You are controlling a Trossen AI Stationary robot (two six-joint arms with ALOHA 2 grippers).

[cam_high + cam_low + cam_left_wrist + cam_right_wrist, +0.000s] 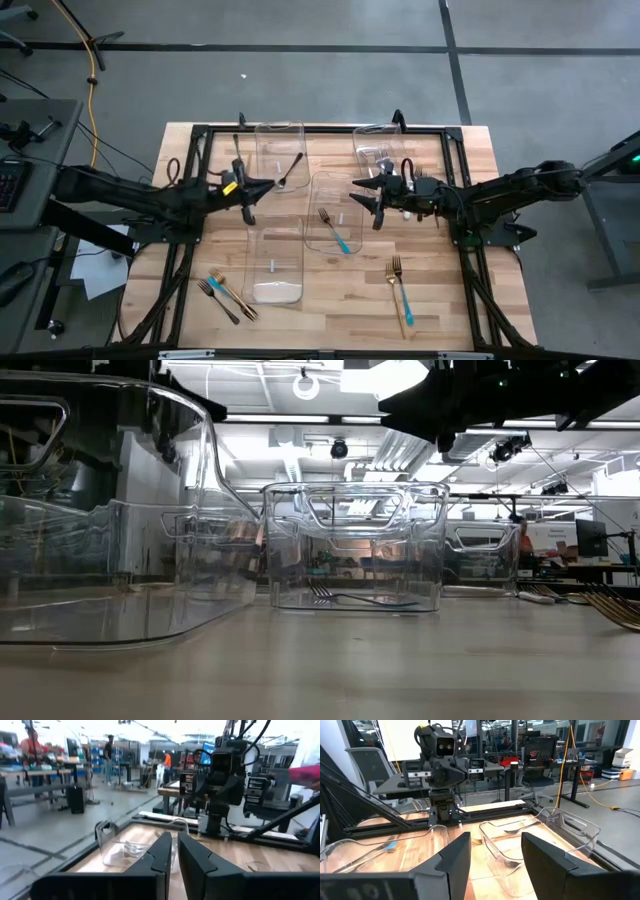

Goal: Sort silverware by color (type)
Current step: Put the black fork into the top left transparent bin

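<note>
My left gripper (266, 187) hovers shut and empty over the table's left middle, between the far-left bin (280, 152) and the near-left bin (275, 262), pointing level toward the right arm. Facing it, my right gripper (358, 190) stands open and empty above the middle bin (335, 208). A black spoon (290, 170) lies in the far-left bin. A teal-handled fork (337, 232) lies in the middle bin. Silver forks (131, 848) lie in the far-right bin (378, 148). Loose silverware rests flat on the wood at the near left (228, 293) and the near right (399, 288).
Four clear bins stand around the table's middle, and the near-left one fills the left of the low view (100, 540). A black frame (320, 130) runs round the tabletop. Bare wood lies between the near-left bin and the near-right forks.
</note>
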